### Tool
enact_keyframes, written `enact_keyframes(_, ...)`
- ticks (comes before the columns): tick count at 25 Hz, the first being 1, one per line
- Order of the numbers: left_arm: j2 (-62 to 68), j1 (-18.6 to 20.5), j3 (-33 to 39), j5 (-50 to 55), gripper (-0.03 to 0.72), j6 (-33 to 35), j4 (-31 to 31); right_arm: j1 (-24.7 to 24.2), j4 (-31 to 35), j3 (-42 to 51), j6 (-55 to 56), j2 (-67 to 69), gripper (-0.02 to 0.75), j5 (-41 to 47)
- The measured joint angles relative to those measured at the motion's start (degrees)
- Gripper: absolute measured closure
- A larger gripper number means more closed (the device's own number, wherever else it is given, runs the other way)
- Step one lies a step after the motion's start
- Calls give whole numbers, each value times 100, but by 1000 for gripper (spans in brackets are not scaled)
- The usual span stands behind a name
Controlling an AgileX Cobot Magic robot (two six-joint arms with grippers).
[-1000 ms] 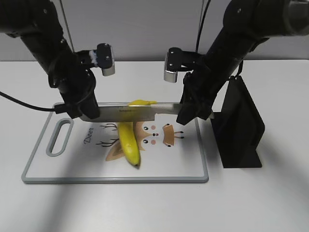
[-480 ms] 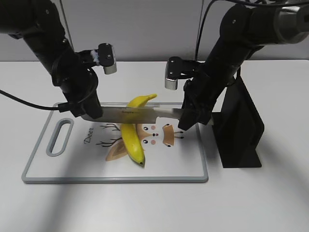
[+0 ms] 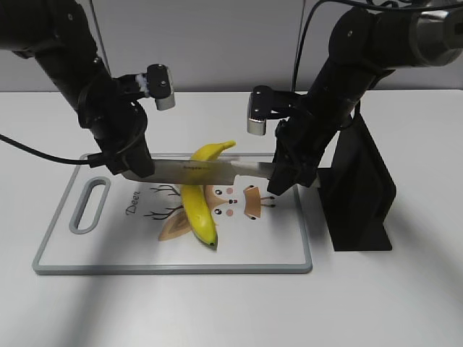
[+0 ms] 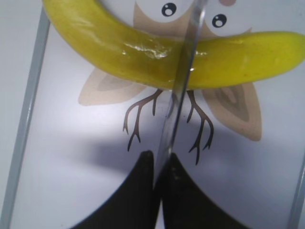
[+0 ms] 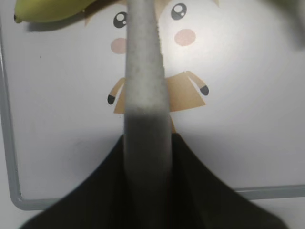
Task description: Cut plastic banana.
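White desk (image 3: pixel 217 311) lies bare in front of the grey-rimmed cutting board (image 3: pixel 173 266). The plastic banana (image 3: pixel 197 206) lies mid-board on the printed deer. A knife (image 3: pixel 210 170) is laid across it, gripped at the blade tip by the left end effector (image 3: pixel 129 168) and at the handle by the right end effector (image 3: pixel 283 176). A black stand (image 3: pixel 362 195) borders the board's right edge.

A white table (image 3: pixel 405 303) carries a grey-rimmed cutting board (image 3: pixel 108 249); a black stand (image 3: pixel 362 191) sits beside it.
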Motion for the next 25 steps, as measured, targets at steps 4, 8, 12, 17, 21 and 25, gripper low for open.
enact_keyframes(4,0,12,0,7,664,0,-52,0,-18,0,0,0,552,-31)
enact_keyframes(8,27,17,0,7,664,0,-70,0,-29,0,0,7,552,-38)
enact_keyframes(12,64,28,-12,14,664,6,-108,0,-35,0,-2,30,551,-56)
enact_keyframes(17,119,33,-30,42,663,16,-152,-7,-60,-2,-2,82,549,-67)
enact_keyframes(21,119,38,-41,52,663,22,-172,-7,-71,-2,-2,89,549,-79)
enact_keyframes(25,103,38,-41,52,663,22,-172,-7,-76,-2,-2,76,549,-92)
